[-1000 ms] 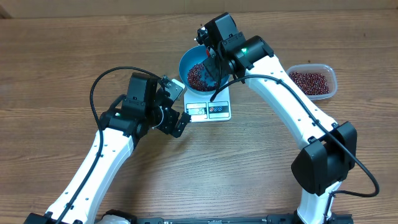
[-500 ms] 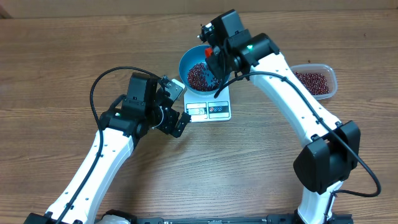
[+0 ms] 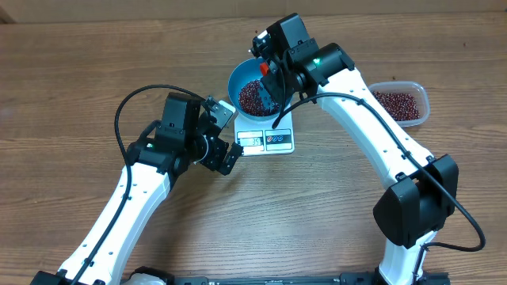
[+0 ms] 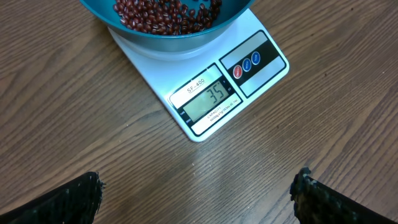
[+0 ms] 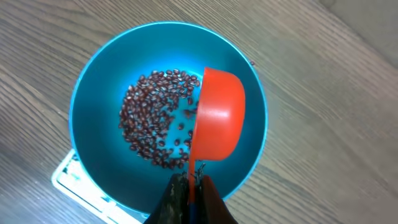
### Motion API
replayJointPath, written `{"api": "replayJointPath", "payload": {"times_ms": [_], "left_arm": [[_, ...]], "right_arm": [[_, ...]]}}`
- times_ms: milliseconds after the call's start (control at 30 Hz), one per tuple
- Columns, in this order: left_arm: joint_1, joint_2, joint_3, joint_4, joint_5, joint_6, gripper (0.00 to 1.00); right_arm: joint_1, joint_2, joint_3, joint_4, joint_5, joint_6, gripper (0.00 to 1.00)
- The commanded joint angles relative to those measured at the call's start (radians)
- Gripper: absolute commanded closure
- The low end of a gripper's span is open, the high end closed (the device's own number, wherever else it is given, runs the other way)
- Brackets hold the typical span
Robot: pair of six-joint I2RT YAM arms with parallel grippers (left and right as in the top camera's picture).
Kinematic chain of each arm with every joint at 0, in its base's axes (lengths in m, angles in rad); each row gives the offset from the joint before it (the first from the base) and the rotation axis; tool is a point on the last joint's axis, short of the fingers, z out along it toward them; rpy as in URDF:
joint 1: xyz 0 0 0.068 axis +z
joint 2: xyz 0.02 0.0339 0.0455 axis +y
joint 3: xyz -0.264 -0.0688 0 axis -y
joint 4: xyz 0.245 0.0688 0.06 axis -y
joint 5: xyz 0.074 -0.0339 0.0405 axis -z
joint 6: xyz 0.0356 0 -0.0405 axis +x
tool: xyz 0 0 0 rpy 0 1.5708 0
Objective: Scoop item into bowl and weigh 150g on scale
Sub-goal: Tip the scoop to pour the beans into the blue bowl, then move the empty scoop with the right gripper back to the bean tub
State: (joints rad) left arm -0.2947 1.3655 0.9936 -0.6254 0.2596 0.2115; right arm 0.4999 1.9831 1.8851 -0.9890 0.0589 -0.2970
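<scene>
The blue bowl (image 3: 238, 77) stands on the white scale (image 3: 266, 141), and a loose layer of dark red-brown beans (image 3: 250, 96) covers its bottom. In the left wrist view the scale (image 4: 249, 78) has its display showing 35 below the bowl (image 4: 168, 43). My right gripper (image 5: 193, 183) is shut on the handle of an orange-red scoop (image 5: 217, 118). The scoop is tipped on its side over the beans (image 5: 149, 124) inside the bowl (image 5: 93, 87). My left gripper (image 4: 199, 199) is open and empty, over bare wood just left of the scale.
At the right, beside the right arm, a clear plastic tub (image 3: 421, 95) holds more beans (image 3: 394, 103). The left arm (image 3: 170, 138) sits close to the scale's left front corner, with a black cable looping over it.
My right gripper has turned slightly above the bowl, bringing the orange scoop more into sight. The left arm and the scale have not moved.
</scene>
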Motion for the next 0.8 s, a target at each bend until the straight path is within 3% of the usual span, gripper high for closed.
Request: {"api": "replayJointPath", "payload": {"times_ms": [0,233,367,767], "left_arm": [[0.0,0.007,-0.002,0.001,-0.001,-0.01,0.0],[0.0,0.007,-0.002,0.001,-0.001,-0.01,0.0],[0.0,0.007,-0.002,0.001,-0.001,-0.01,0.01],[0.0,0.007,-0.002,0.001,-0.001,-0.01,0.0]], "right_arm": [[-0.002,-0.048,0.041,0.0,0.027,-0.05,0.96],[-0.001,-0.048,0.041,0.014,0.029,-0.078,0.96],[-0.018,-0.05,0.043,0.021,0.007,-0.013,0.96],[-0.257,-0.086,0.225,-0.105,-0.212,0.134,0.96]]}}
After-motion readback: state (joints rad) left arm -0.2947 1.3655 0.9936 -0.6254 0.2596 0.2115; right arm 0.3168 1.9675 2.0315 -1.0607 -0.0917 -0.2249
